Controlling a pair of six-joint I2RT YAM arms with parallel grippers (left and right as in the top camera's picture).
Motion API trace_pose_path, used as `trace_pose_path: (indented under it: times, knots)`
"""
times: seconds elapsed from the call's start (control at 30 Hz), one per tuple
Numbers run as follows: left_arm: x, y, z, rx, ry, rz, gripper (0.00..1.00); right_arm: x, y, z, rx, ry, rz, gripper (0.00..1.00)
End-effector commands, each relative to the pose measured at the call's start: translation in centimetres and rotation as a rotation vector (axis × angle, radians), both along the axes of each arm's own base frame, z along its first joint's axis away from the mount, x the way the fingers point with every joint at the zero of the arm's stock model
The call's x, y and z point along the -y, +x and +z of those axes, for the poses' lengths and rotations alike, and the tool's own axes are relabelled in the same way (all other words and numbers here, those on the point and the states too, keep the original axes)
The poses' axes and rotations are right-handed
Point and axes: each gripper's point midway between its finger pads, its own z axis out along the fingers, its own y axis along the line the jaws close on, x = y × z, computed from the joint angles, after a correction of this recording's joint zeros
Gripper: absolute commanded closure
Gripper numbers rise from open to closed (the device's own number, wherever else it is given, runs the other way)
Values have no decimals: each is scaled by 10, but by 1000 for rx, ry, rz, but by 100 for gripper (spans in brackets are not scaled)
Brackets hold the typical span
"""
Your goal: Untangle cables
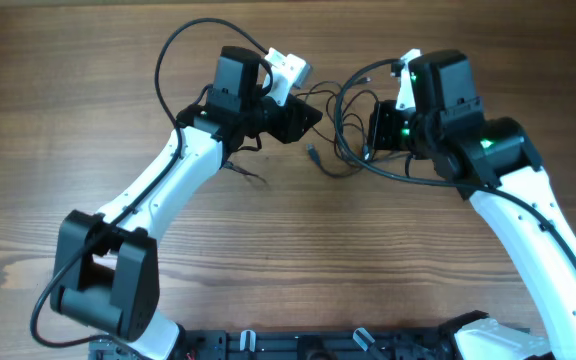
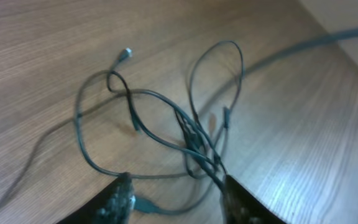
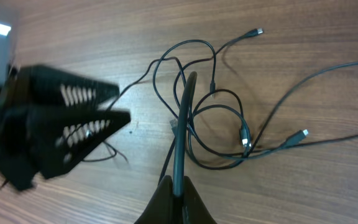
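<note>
The cables (image 1: 336, 125) are thin black wires in loose tangled loops on the wooden table, between my two grippers. In the left wrist view the cable loops (image 2: 185, 134) lie just ahead of my left gripper (image 2: 176, 198), which is open, with one small plug (image 2: 143, 203) by its left finger. My left gripper (image 1: 306, 118) sits at the tangle's left edge. My right gripper (image 3: 178, 190) is shut on one strand of the cables (image 3: 211, 127), and that strand rises straight from the fingertips. The right gripper (image 1: 372, 130) is at the tangle's right edge.
A short loose wire (image 1: 248, 172) lies on the wooden table (image 1: 298, 260) left of the tangle. Free plug ends (image 3: 258, 31) reach away from the loops. The left gripper (image 3: 67, 124) looms close in the right wrist view. Thicker arm cables (image 1: 183, 40) arc over the left arm.
</note>
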Motion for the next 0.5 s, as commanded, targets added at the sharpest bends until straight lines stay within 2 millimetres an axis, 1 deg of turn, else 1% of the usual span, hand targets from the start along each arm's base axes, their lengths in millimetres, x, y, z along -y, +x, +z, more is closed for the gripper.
trace_pose_path:
  times: [0.0, 0.1, 0.17, 0.27, 0.3, 0.33, 0.37, 0.43, 0.47]
  knots:
    - [3, 18, -11, 30, 2, 29, 33, -4, -18, 26, 59, 34, 76, 96]
    - [7, 26, -20, 29, -16, 43, 33, -2, -31, 36, 68, 50, 86, 96]
    - [9, 31, -24, 6, -42, 69, 31, 0, -37, 38, 66, 49, 86, 96]
    - [12, 38, -38, -1, -47, 74, 31, -9, -43, 39, 47, 92, 130, 96]
    - [12, 38, -41, -5, -44, 74, 33, -10, -44, 40, 45, 100, 136, 96]
    - [13, 36, -44, -4, -42, 56, 37, -12, -45, 40, 43, 105, 140, 96]
    - [18, 31, -46, 13, -43, -4, 38, -12, -45, 40, 41, 109, 144, 96]
    - [30, 12, -44, 57, -74, -178, 37, -18, -49, 41, 29, 137, 168, 96]
    - [32, 9, -44, 67, -79, -209, 36, -19, -50, 41, 26, 144, 174, 96]
